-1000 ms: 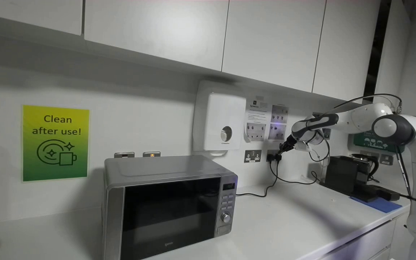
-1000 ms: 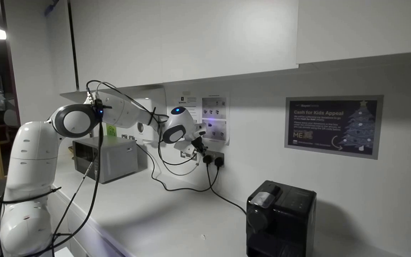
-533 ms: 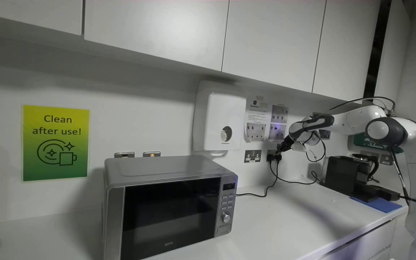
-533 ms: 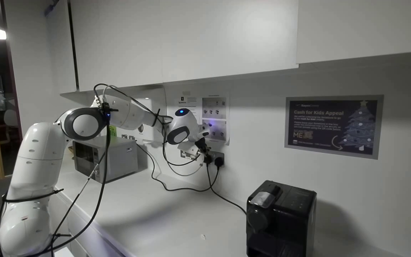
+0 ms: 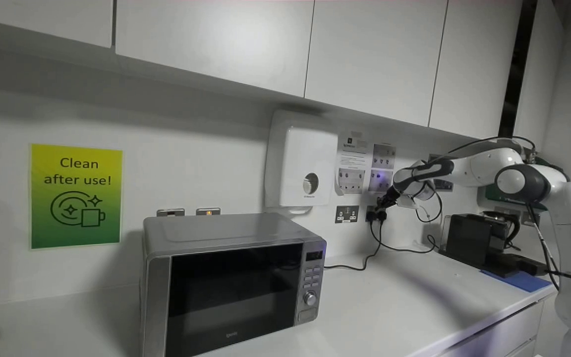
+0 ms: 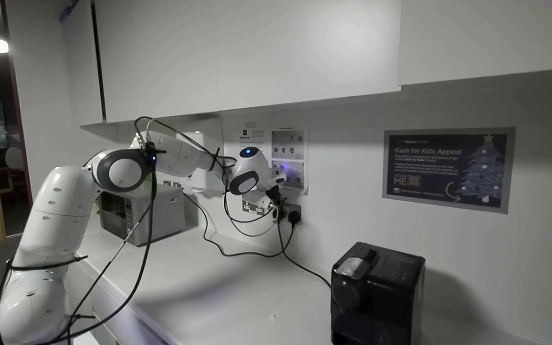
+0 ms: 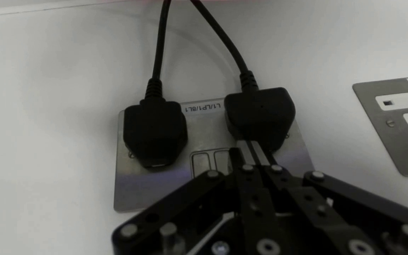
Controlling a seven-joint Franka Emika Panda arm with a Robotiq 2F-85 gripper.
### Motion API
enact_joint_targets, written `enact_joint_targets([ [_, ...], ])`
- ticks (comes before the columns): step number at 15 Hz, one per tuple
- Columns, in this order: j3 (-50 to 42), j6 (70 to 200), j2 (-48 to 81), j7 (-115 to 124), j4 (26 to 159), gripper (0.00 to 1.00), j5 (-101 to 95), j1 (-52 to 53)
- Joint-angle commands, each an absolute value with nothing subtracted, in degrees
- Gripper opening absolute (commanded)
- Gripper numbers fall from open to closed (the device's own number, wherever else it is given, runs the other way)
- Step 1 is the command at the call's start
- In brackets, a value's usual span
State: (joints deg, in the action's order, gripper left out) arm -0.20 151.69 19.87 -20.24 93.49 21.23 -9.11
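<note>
The end effector [image 7: 253, 150], fully closed and empty, is at a black mains plug [image 7: 260, 109], contact unclear; near it, another plug [image 7: 155, 131] in the double socket [image 7: 204, 131].

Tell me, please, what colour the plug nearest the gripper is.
The plug is black; it shows best in the wrist view.

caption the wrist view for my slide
Closed end effector near one of two black plugs in a double wall socket.

In wrist view: two black plugs [image 7: 155, 132], two plug cables [image 7: 160, 42], two rocker switches [image 7: 201, 164], two socket plates [image 7: 205, 129]. One gripper [image 7: 253, 151], two fingers [image 7: 245, 152], one arm [image 6: 60, 220]. In both exterior views: one microwave [image 5: 236, 292], one coffee machine [image 6: 386, 287], one dispenser [image 5: 290, 158].
</note>
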Motion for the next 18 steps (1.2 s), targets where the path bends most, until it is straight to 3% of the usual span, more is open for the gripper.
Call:
enact_joint_targets([
  [1,1.61,153.42,21.93,-21.40,90.31,0.00,20.94,-11.00],
  [18,2.23,153.77,23.40,-21.51,87.78,0.00,20.55,-11.40],
])
